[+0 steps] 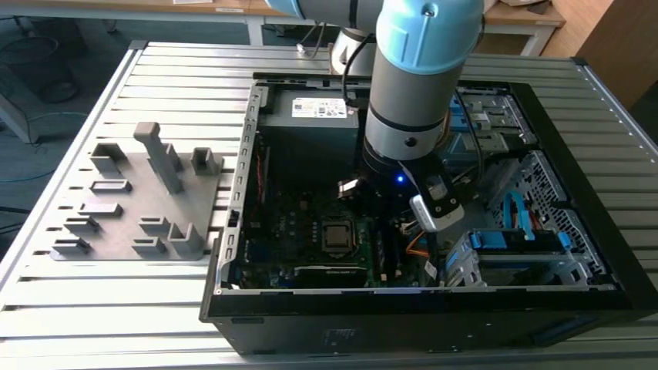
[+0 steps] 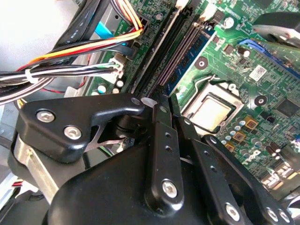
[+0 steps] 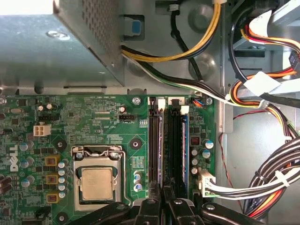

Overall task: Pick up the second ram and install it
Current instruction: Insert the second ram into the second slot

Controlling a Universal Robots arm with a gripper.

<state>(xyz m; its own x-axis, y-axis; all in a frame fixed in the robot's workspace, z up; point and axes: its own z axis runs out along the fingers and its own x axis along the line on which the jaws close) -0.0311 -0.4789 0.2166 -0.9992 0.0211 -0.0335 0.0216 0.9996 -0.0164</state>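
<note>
Hovering low in the open computer case (image 1: pixel 432 301), the end effector (image 3: pixel 161 206) has its fingers drawn together over the motherboard's memory slots (image 3: pixel 157 145). Second ram (image 3: pixel 184 150) sits edge-on, centre-right, in the slot; uneven pressing could leave it unlatched.

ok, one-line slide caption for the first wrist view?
End effector poised over the motherboard's memory slots, beside the CPU socket.

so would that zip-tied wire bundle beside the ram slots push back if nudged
Probably floppy: the zip-tied wire bundle runs in loose curves, so it should bend aside. The ties likely move it as one clump. Plugged into a white connector on the motherboard, it may spring back.
</note>
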